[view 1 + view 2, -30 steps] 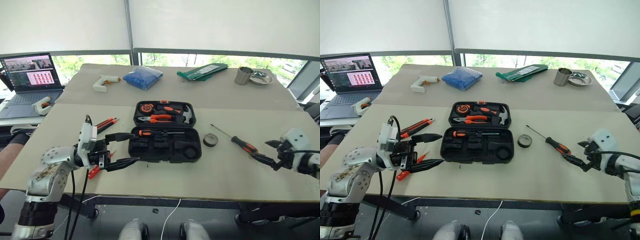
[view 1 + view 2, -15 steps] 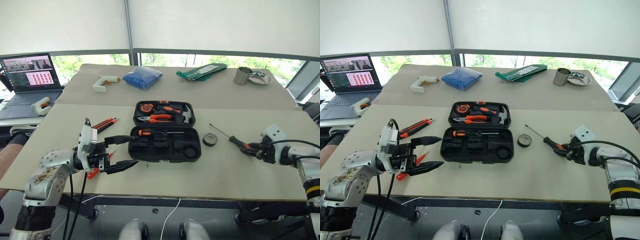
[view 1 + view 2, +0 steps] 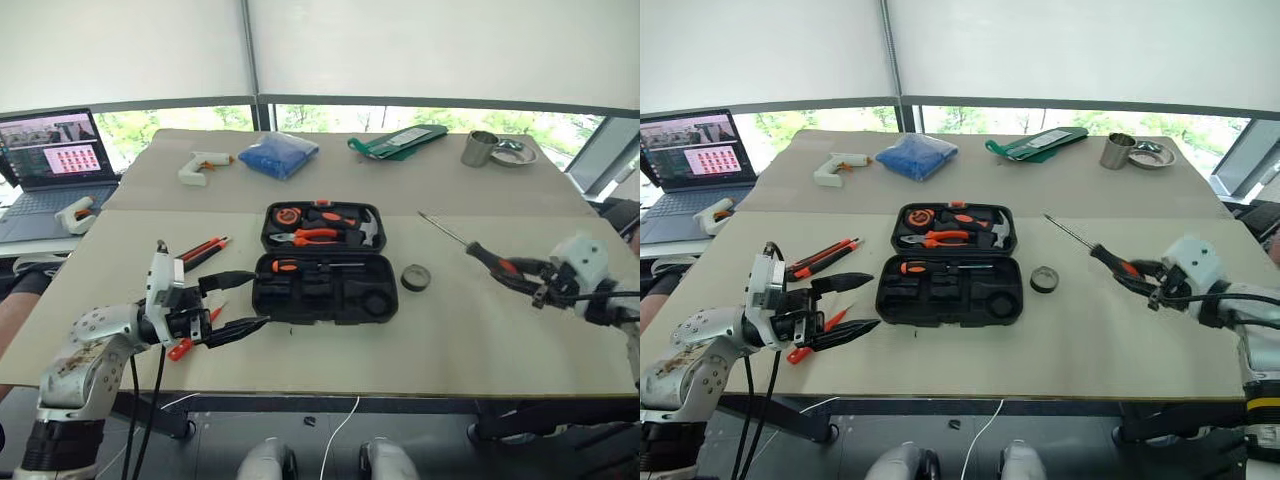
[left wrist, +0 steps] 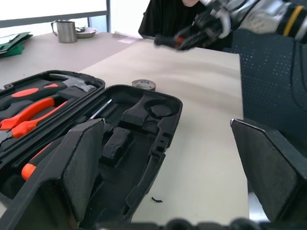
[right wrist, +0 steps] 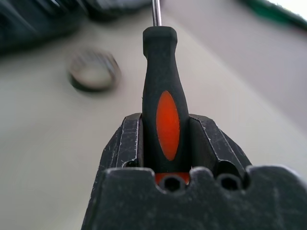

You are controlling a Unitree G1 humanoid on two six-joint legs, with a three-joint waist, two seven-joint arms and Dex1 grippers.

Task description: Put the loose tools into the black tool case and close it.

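Note:
The black tool case (image 3: 380,300) lies open mid-table, with one orange-and-black screwdriver (image 3: 300,266) in its near half. Pliers, a hammer and a tape measure fill its lid (image 3: 322,226). My right gripper (image 3: 535,281) is shut on the handle of a second screwdriver (image 3: 490,262), held above the table to the right of the case, shaft pointing away to the left. The handle (image 5: 163,120) sits between the fingers. The tape roll (image 3: 415,277) lies beside the case. My left gripper (image 3: 260,297) hangs open just left of the case, over a slim orange tester screwdriver (image 3: 188,341). The utility knife (image 3: 200,250) lies beyond it.
A laptop (image 3: 50,150) and a white glue gun (image 3: 75,213) sit at the far left. Another glue gun (image 3: 200,165), a blue bag (image 3: 278,155), a green pouch (image 3: 400,140), a metal cup (image 3: 477,147) and a dish (image 3: 515,152) line the back.
My right gripper closed on the screwdriver that lay on the table and lifted it up and inward. The left gripper has stayed open in about the same spot.

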